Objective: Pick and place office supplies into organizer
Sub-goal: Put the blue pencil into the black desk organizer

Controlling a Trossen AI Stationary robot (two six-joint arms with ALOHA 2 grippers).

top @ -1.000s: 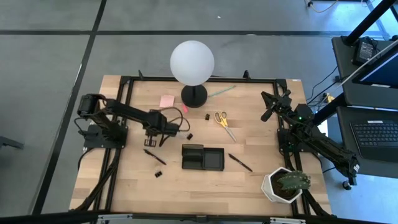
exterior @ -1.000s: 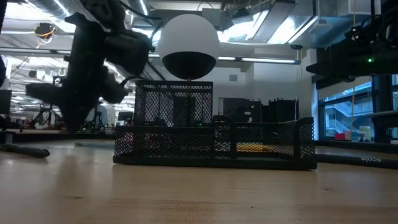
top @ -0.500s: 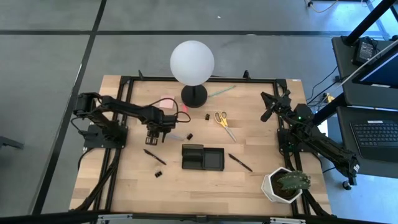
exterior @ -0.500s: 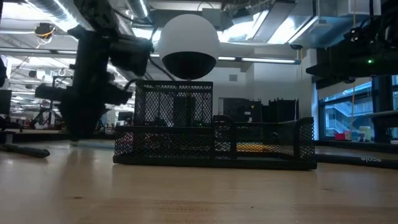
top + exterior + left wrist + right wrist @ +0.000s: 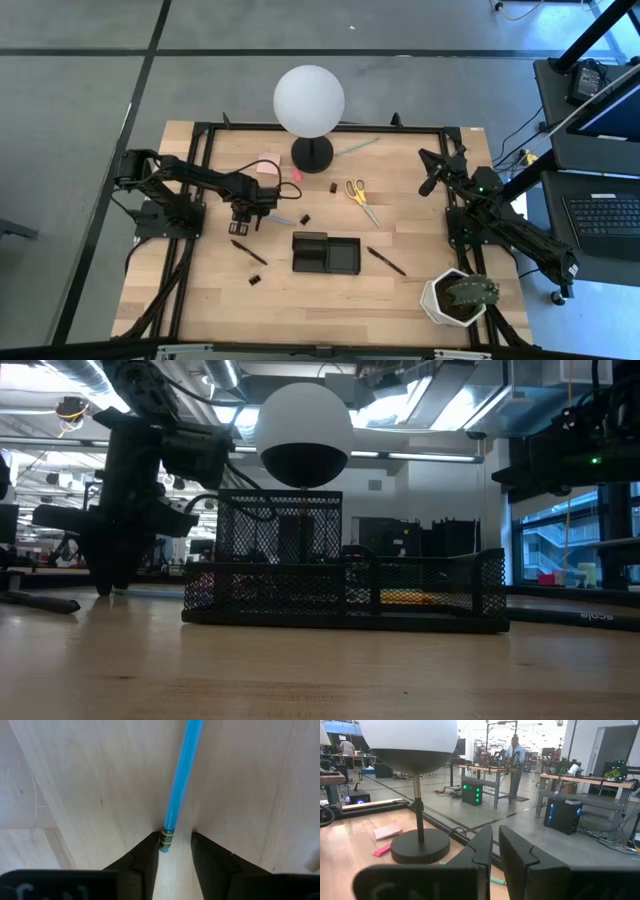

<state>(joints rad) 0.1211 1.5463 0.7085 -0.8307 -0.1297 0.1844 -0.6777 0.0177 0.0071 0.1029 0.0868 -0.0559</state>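
Since a second ago our left gripper (image 5: 243, 216) has dropped low, so that its tips now sit at the wood. We have a blue pencil (image 5: 180, 774) lying flat between our left fingers (image 5: 144, 856), its banded end just inside the narrow gap; the fingers flank it without yet pressing on it, as far as we can judge. We came down on that end, we think, so the fingers can pinch across the thin shaft rather than along it. From above, the pencil (image 5: 283, 220) lies just beside the gripper, near the organizer (image 5: 326, 253), which stands in the middle of the table with nothing we can make out inside. Scissors (image 5: 360, 196), a pink pad (image 5: 267, 163) and pens (image 5: 385, 261) lie scattered around it. Our right gripper (image 5: 431, 170) waits raised at the far right edge, fingers narrow and empty, facing the lamp (image 5: 412, 770)
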